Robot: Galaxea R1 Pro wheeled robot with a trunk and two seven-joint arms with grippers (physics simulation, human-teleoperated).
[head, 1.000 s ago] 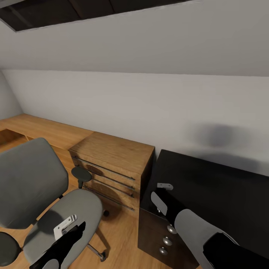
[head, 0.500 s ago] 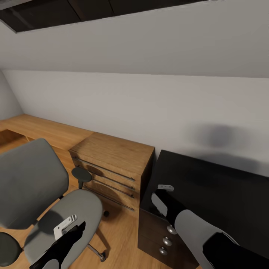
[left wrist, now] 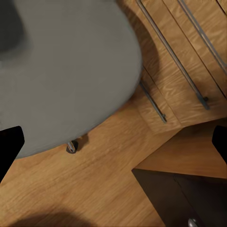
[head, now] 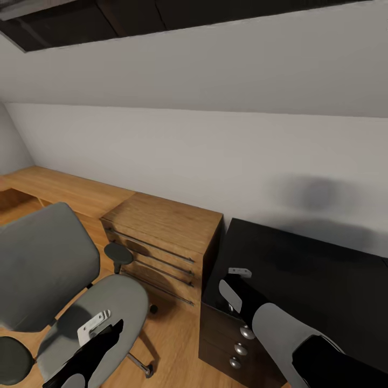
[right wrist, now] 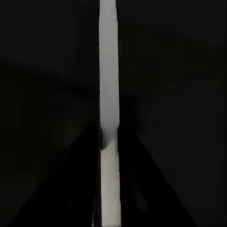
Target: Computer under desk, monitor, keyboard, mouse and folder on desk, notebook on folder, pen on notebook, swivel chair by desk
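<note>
Right gripper (head: pixel 230 288) hangs over the black desk (head: pixel 302 269), pinching a thin white pen (right wrist: pixel 108 94). Left gripper (head: pixel 102 330), fingers (left wrist: pixel 9 146) spread, hovers above the grey chair (head: pixel 102 302) seat beside wooden drawers (head: pixel 161 242).

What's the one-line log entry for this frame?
left claw: open, above swivel chair seat | right claw: over desk corner, open/shut unclear | right wrist view: thin white strip on black, possibly the pen
</note>
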